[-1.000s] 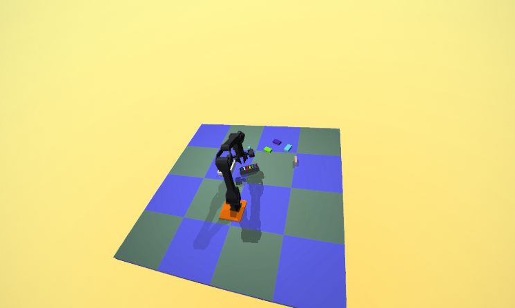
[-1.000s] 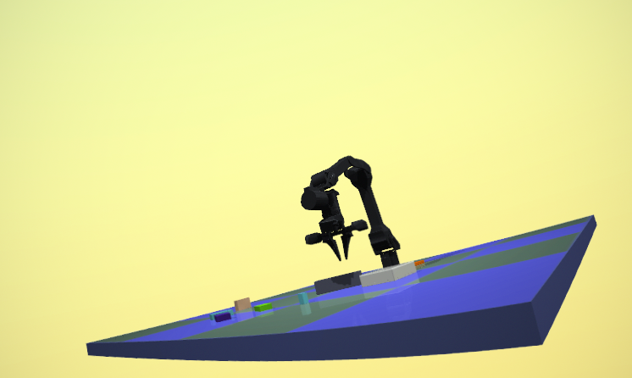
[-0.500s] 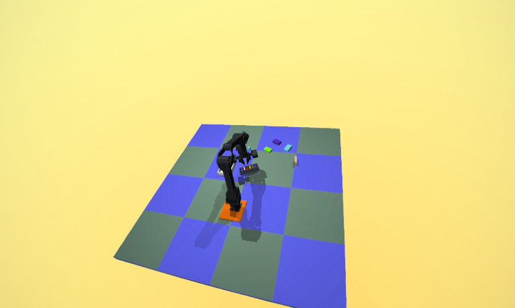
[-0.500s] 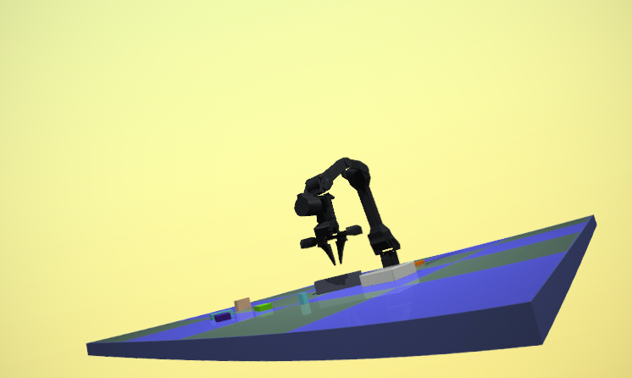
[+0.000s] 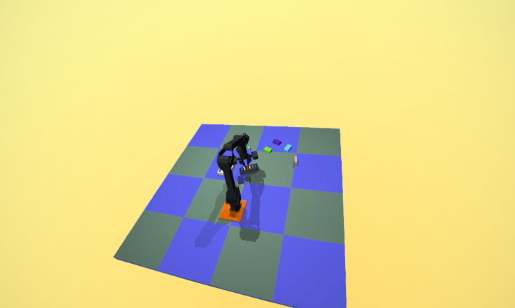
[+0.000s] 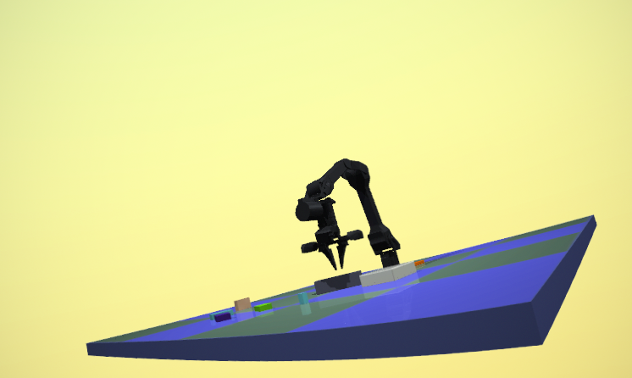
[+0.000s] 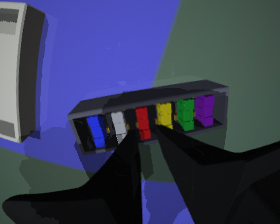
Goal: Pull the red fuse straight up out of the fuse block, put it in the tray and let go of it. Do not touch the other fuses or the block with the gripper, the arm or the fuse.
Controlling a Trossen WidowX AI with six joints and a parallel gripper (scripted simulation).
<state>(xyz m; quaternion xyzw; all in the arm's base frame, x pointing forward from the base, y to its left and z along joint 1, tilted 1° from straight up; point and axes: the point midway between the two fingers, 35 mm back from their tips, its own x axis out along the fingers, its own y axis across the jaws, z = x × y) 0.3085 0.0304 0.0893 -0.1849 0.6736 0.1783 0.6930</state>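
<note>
1. Wrist view, left to right: tray (image 7: 14, 70), then block (image 7: 151, 119) holding the red fuse (image 7: 143, 123), third slot, seated.
2. Gripper (image 7: 149, 156) hangs above it, fingers narrowed to a slim gap, pinching nothing.
3. Advice: centre the gap on red, descend vertically, clear white and yellow neighbours.
4. Hidden: fingertip clearance and fuse depth. Top view is too small for detail.

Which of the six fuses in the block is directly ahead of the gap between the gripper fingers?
The red fuse, third from the blue end, between the white and yellow ones.
</note>
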